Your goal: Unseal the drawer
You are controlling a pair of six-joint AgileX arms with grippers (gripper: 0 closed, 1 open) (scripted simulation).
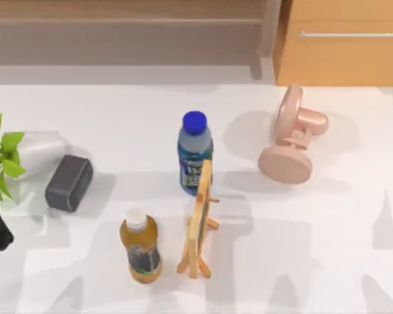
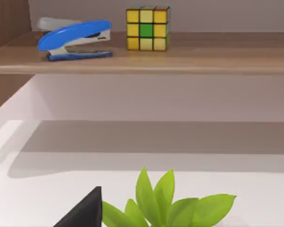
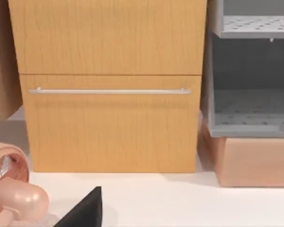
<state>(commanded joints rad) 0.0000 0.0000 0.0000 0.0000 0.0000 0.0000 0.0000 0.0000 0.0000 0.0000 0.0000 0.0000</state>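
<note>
Drawer (image 1: 344,59) cut off at top view's right edge; plant (image 1: 1,160) cut at bench's left edge; bottle labels unreadable.

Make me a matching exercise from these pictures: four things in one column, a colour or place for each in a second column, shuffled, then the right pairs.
Things:
1. drawer
2. stapler
3. fan
4. bottle with the blue cap

Descriptions:
A. pink, lying on the table in front of the drawer
B. blue, on the wooden shelf beside the colour cube
C. orange-tan front, shut, with a thin silver bar handle
D. upright mid-table, just behind the small wooden easel

Pairs: 1-C, 2-B, 3-A, 4-D
</note>
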